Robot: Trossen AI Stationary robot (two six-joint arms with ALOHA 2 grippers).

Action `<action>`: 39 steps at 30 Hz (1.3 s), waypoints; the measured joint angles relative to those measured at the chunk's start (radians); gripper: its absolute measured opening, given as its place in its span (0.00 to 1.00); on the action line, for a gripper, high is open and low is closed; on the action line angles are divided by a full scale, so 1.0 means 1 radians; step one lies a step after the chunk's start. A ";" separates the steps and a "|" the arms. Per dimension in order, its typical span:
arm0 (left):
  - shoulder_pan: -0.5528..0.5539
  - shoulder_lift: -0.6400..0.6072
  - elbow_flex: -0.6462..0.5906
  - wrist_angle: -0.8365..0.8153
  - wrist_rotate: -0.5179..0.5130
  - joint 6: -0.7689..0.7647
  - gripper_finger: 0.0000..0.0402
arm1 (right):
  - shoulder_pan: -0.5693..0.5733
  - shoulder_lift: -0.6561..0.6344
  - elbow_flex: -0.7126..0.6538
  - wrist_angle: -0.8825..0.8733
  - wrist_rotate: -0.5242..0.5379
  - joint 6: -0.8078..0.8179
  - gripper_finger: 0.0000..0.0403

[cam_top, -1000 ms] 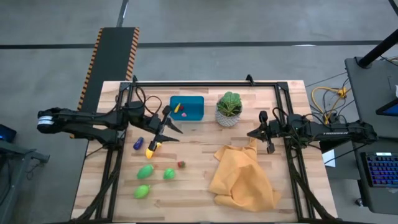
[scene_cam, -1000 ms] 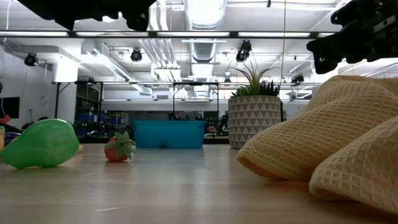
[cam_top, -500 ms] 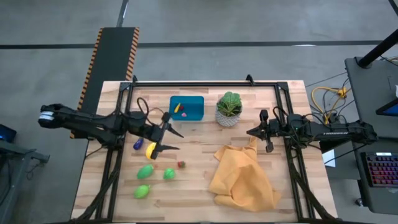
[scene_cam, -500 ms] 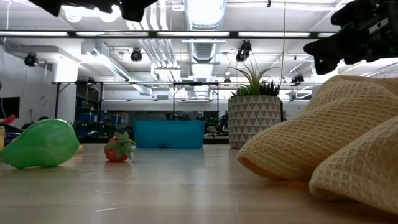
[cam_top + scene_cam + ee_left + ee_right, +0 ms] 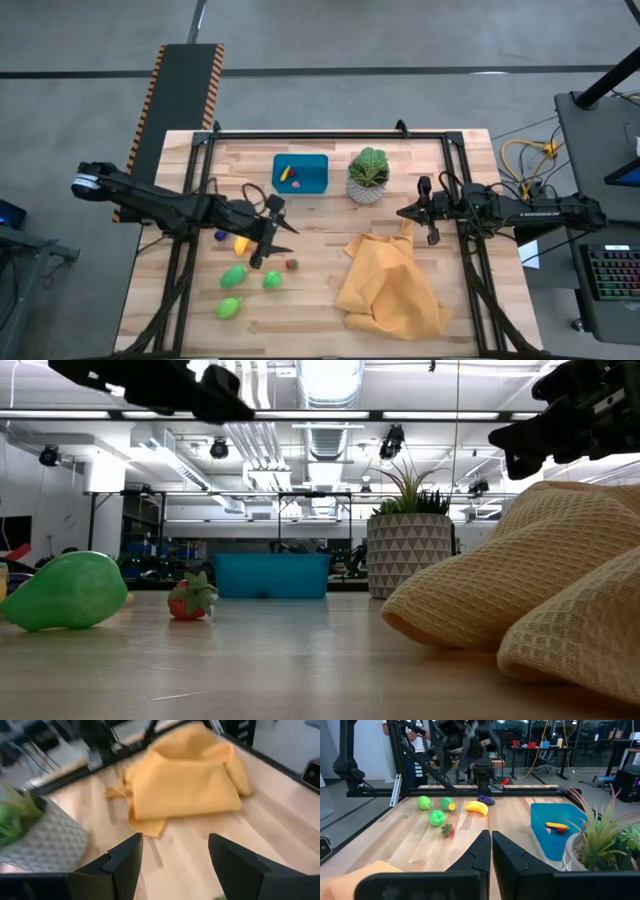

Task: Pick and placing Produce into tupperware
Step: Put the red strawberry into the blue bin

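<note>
I see the smooth teal tupperware (image 5: pixel 301 173), a low-walled rectangle, at the table's far side beside the faceted white pot (image 5: pixel 368 190); small yellow and red pieces lie inside. The glossy curved banana (image 5: pixel 241 243), three rounded green pieces (image 5: pixel 233 275) and a strawberry (image 5: pixel 292 265) lie on the wood planks. My left gripper (image 5: pixel 272 232) hovers there, fingers apart, empty. My right gripper (image 5: pixel 428 212), fingers together, hangs over the waffle-weave yellow cloth (image 5: pixel 390 283).

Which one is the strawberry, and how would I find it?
Start at the blue tub at the table's far edge and come toward the near edge, past the banana. The strawberry lies just right of the three green pieces. It is the only red thing there, far smaller than they are, with a leafy green cap.
</note>
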 joint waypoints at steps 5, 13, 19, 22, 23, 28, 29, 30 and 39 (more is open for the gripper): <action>-0.002 0.094 0.055 -0.118 -0.002 -0.027 0.53 | 0.000 0.000 0.000 0.000 0.000 0.000 0.02; -0.020 0.216 0.154 -0.234 -0.006 -0.077 0.53 | 0.000 0.000 0.000 0.000 0.000 -0.003 0.02; -0.051 0.290 0.194 -0.295 -0.005 -0.132 0.53 | 0.000 0.000 0.000 -0.001 0.000 -0.003 0.02; -0.067 0.329 0.200 -0.299 -0.004 -0.133 0.53 | 0.000 0.000 0.000 -0.001 0.000 -0.003 0.02; -0.073 0.341 0.201 -0.299 -0.004 -0.133 0.53 | 0.000 0.000 0.000 -0.001 0.000 -0.003 0.02; -0.088 0.396 0.207 -0.306 -0.002 -0.134 0.53 | 0.000 0.000 0.000 -0.001 0.001 -0.003 0.02; -0.090 0.404 0.209 -0.306 -0.002 -0.135 0.53 | 0.000 0.000 0.000 -0.002 0.001 -0.003 0.02; -0.091 0.410 0.211 -0.305 -0.002 -0.135 0.53 | 0.000 0.000 0.000 -0.001 0.001 -0.003 0.02; -0.097 0.463 0.219 -0.305 0.006 -0.160 0.53 | 0.000 0.000 0.000 -0.002 0.001 -0.003 0.02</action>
